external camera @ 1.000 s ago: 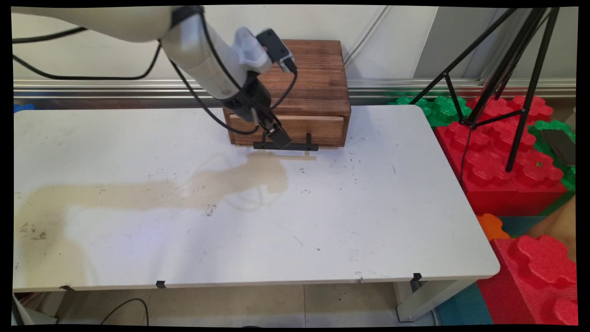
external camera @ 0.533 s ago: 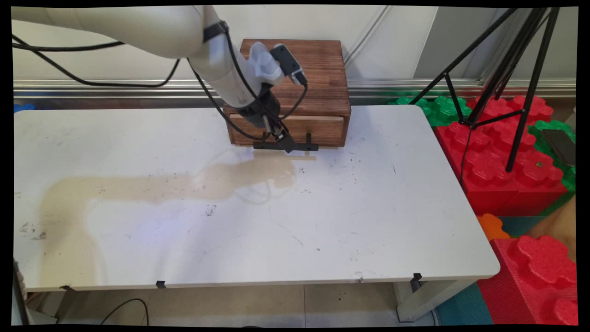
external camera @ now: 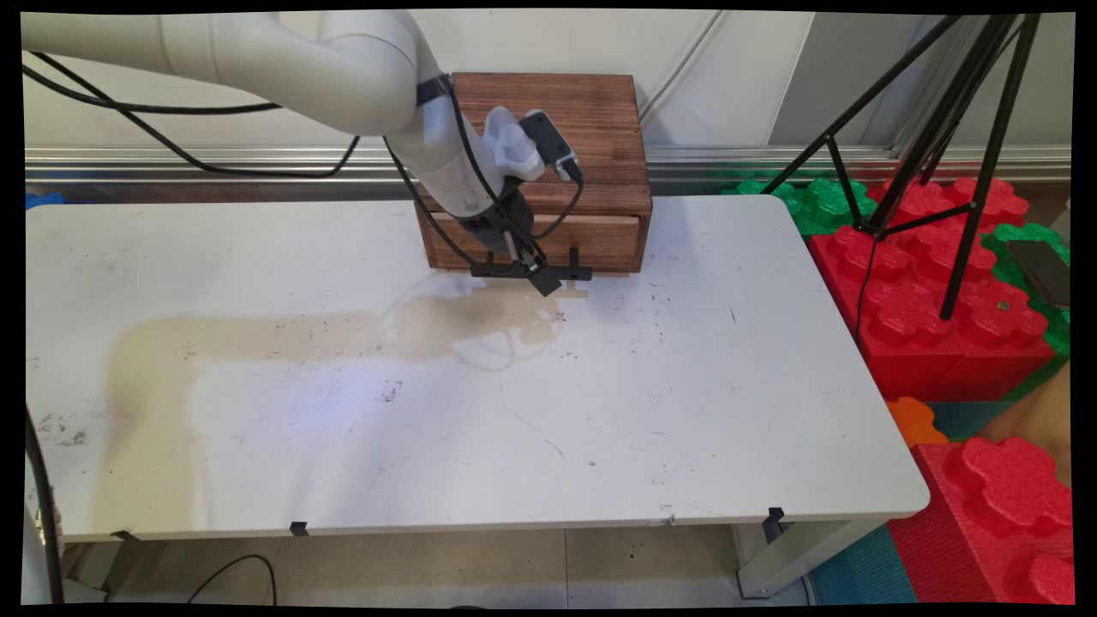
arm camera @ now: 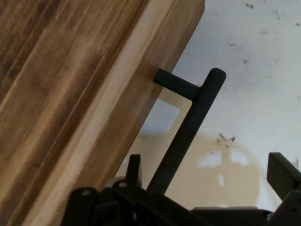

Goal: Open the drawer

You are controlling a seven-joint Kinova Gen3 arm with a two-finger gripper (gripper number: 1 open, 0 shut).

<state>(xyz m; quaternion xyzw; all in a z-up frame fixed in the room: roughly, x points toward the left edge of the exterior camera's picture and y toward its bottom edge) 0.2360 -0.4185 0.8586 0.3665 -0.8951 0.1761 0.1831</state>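
Main view: you see the white table (external camera: 686, 411) first, w/ a wooden drawer box (external camera: 566, 146) at its far edge, against the wall. The box's single drawer front (external camera: 600, 240) faces the near side and looks flush w/ the box, i.e. closed. A black bar handle (external camera: 572, 273) is mounted on two short posts along the drawer's lower edge; its long axis runs left-right across the table, parallel to the drawer front. The arm comes in from upper left and slopes down toward the box front. The gripper (external camera: 540, 278) sits at the handle, approx. mid-bar, tips low near the tabletop. Hand view: the handle (arm camera: 190, 127) runs diagonally up from between the fingers, one post meeting the drawer front (arm camera: 108, 117) near the top. One finger (arm camera: 134, 169) stands on the drawer side of the bar, the other finger (arm camera: 282, 174) well out on the table side. Gripper is spread wide, straddling the bar, with clear gap on the outer side; no pinch visible. Off the table's right end you see red and green foam blocks (external camera: 934, 283) and a black tripod (external camera: 968, 128).
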